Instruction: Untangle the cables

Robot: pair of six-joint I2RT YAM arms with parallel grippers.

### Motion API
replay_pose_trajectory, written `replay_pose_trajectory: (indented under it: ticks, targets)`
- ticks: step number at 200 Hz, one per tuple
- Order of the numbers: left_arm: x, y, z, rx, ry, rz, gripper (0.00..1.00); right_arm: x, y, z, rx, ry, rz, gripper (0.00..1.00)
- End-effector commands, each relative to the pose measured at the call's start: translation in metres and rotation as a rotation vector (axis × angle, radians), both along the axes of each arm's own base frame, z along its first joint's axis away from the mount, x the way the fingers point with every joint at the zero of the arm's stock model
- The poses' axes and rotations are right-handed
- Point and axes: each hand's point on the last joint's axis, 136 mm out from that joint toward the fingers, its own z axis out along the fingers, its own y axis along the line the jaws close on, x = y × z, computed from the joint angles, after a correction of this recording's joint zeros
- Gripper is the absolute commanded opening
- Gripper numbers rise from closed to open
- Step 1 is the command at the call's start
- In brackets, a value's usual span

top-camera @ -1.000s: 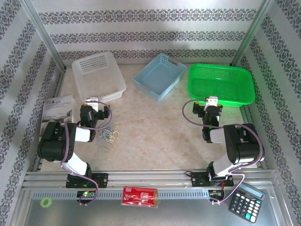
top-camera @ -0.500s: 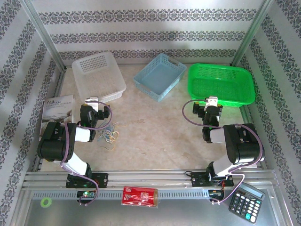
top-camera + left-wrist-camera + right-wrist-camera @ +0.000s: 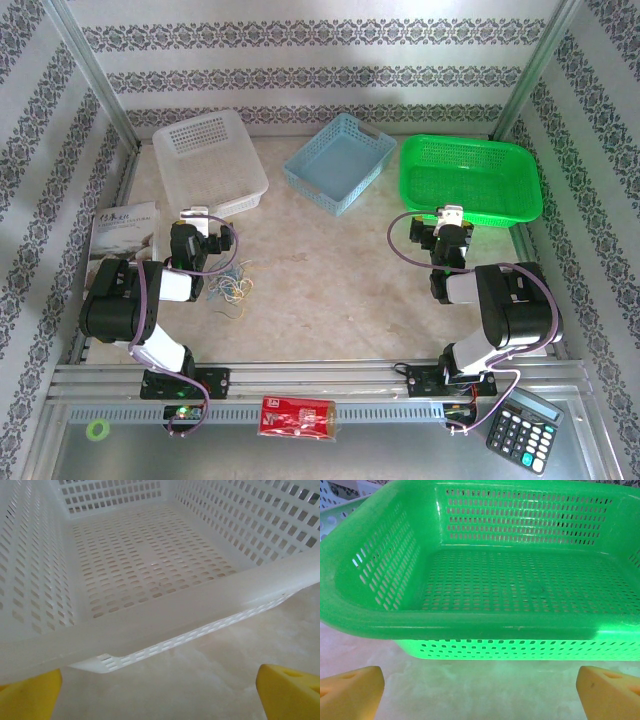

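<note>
Both sets of fingers gape wide and empty, the left gripper [image 3: 160,692] before the white basket [image 3: 165,617], the right gripper [image 3: 480,692] before the green basket [image 3: 470,625], while the cables [image 3: 233,286] lie tangled on the table [image 3: 330,270] just beside the left arm [image 3: 150,290].

High rear overview, low forward-facing wrist close-ups

No legible text; booklet [image 3: 122,232] print too small
</note>
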Motion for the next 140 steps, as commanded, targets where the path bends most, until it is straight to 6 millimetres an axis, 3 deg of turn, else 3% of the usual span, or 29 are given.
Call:
replay_pose_trajectory:
  ticks: [1, 48, 85, 105, 108, 140]
  targets:
    - [-0.001, 0.002, 0.009, 0.002, -0.042, 0.014, 1.0, 0.001, 0.004, 0.014, 0.01, -0.057, 0.014, 0.98]
    - [-0.008, 0.012, 0.028, 0.002, -0.067, 0.073, 1.0, -0.009, 0.008, 0.034, 0.004, -0.099, 0.04, 0.98]
    - [-0.018, 0.021, 0.051, 0.0, -0.091, 0.13, 1.0, -0.024, 0.002, 0.064, 0.025, -0.13, -0.001, 0.98]
    - [-0.023, 0.024, 0.068, -0.019, -0.11, 0.155, 1.0, -0.033, 0.001, 0.072, 0.108, -0.106, -0.029, 0.98]
    - [-0.024, 0.024, 0.071, -0.021, -0.115, 0.155, 1.0, -0.03, 0.0, 0.084, 0.13, -0.128, -0.035, 0.98]
    - [-0.035, 0.026, 0.093, -0.058, -0.138, 0.178, 1.0, -0.047, -0.004, 0.105, 0.433, -0.186, -0.118, 0.98]
